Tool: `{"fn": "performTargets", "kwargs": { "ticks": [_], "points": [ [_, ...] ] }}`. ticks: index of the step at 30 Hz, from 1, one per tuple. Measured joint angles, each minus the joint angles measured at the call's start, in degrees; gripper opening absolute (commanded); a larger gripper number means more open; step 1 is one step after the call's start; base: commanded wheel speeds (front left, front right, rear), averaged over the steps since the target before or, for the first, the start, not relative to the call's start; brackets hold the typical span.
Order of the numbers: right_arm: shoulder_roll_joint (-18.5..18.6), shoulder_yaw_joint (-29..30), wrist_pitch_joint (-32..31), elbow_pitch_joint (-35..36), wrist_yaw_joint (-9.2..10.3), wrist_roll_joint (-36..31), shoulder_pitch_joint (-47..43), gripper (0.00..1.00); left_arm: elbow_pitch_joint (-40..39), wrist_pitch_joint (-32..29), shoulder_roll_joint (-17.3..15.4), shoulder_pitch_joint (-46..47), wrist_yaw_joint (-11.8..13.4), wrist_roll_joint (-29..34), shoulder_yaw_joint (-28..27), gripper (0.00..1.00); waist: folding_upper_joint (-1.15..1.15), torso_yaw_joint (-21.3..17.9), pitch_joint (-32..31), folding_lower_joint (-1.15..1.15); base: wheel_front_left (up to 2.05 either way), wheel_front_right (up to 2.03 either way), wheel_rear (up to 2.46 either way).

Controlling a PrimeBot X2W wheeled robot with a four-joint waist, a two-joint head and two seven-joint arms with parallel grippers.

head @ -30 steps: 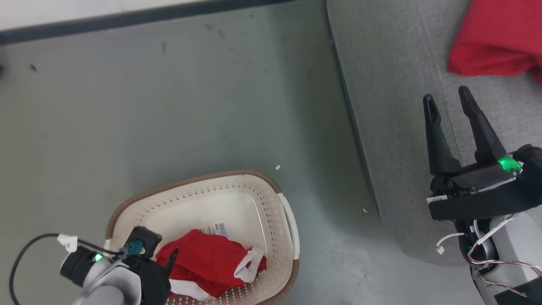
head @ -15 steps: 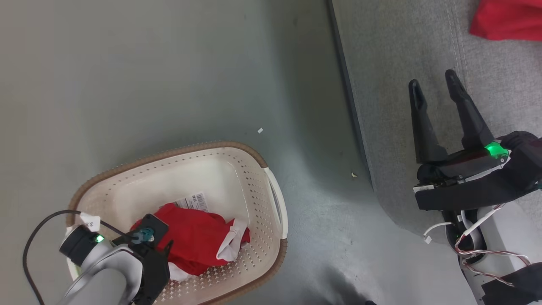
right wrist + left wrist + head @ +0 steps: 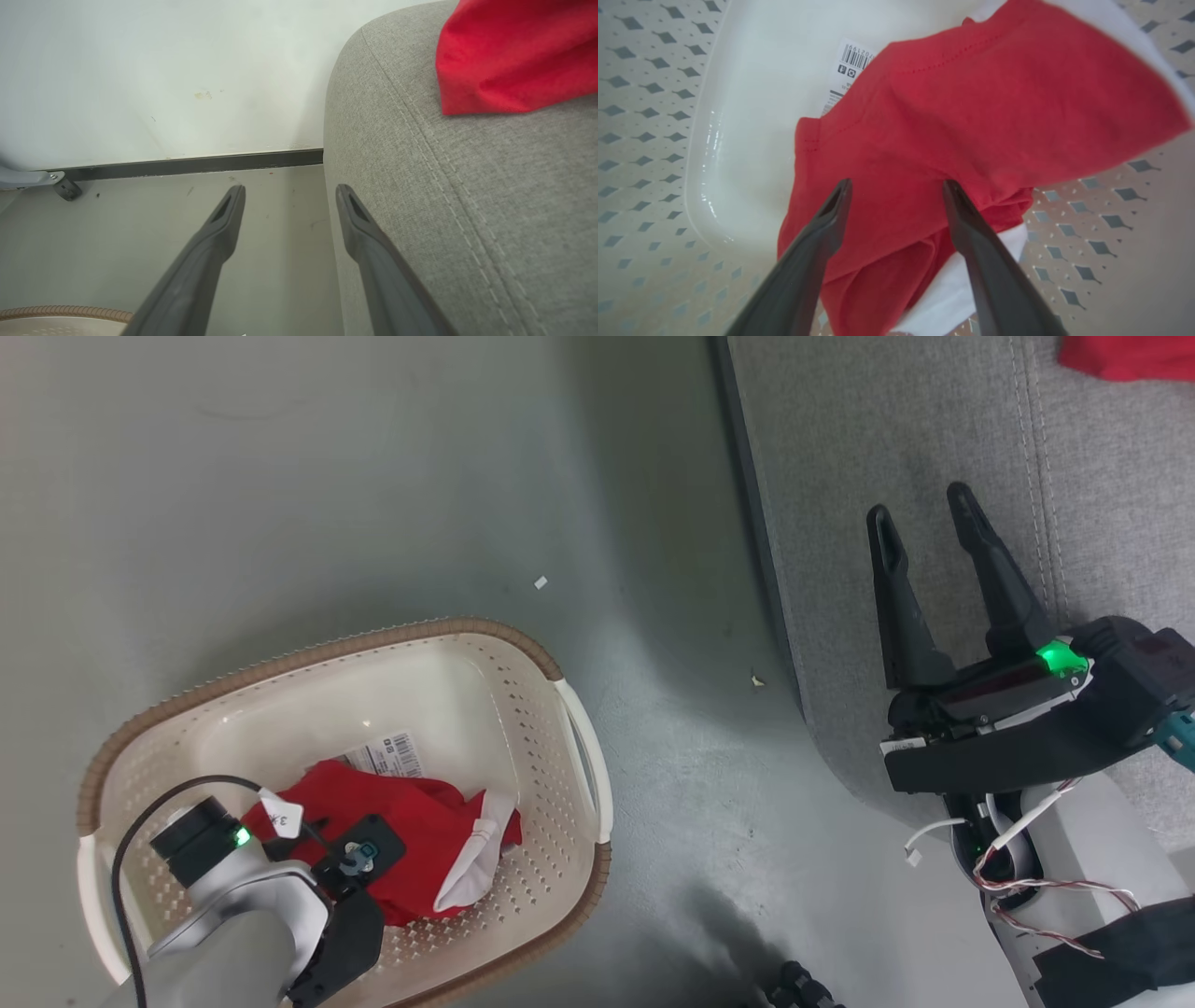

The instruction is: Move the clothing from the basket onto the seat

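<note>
Closest to you, your left gripper (image 3: 896,183) hangs inside the basket (image 3: 308,649), fingers spread wide and gripping nothing. In the left wrist view both tips sit right over the clothing (image 3: 971,116), though you cannot tell whether they touch the fabric. That clothing is a crumpled red heap with white trim (a white fold peeks out on the side toward the seat), lying on the basket's bottom and partly covering a barcode label (image 3: 852,63). The basket stands on the grey-green floor (image 3: 373,476), apart from the seat (image 3: 887,429).

Your right gripper (image 3: 920,504) is also wide open and empty, held over the seat's edge. In its wrist view one finger lines up with the floor, the other with the cushion's rounded corner. Farther back, a second red garment (image 3: 514,56) lies on the seat, past the stitched seam. Beyond the floor, a dark baseboard (image 3: 187,163) runs under a pale wall (image 3: 140,70).
</note>
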State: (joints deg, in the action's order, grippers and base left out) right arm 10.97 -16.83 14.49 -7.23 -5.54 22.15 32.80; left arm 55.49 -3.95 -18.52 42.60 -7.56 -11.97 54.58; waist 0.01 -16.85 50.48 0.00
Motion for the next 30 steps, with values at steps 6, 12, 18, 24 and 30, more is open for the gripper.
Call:
{"fn": "performTargets", "kwargs": {
  "ticks": [6,12,18,24,30],
  "points": [
    [-0.52,-0.21,0.47,0.57,0.02,-0.54,1.01,1.0,2.79,-1.02,0.66,2.28,0.0,2.54,3.15,1.0,-0.01,-1.02,2.39,0.0,0.0,0.0,0.0],
    [-1.05,-0.32,0.81,0.6,0.08,-0.99,2.2,1.0,6.17,-1.55,1.3,3.02,0.0,3.02,4.48,1.0,-0.02,-2.16,4.49,0.0,0.0,0.0,0.0],
    [-1.58,-0.38,0.82,-0.21,0.08,-0.99,3.03,1.0,8.45,-1.54,2.53,3.31,0.0,3.02,5.32,1.0,-0.02,-2.86,5.12,0.0,0.0,0.0,0.0],
    [-1.8,-0.33,1.03,-0.83,0.08,-1.0,3.26,1.0,9.38,0.33,2.88,4.15,0.0,2.58,5.28,0.0,-0.02,-2.86,5.03,-0.01,0.0,0.0,0.0],
    [-2.09,0.03,1.03,-2.32,0.0,-1.0,3.46,1.0,10.21,3.03,4.83,4.19,0.0,1.41,4.98,0.0,-0.01,-2.52,4.05,0.0,0.0,0.0,0.0]
  ]
}}
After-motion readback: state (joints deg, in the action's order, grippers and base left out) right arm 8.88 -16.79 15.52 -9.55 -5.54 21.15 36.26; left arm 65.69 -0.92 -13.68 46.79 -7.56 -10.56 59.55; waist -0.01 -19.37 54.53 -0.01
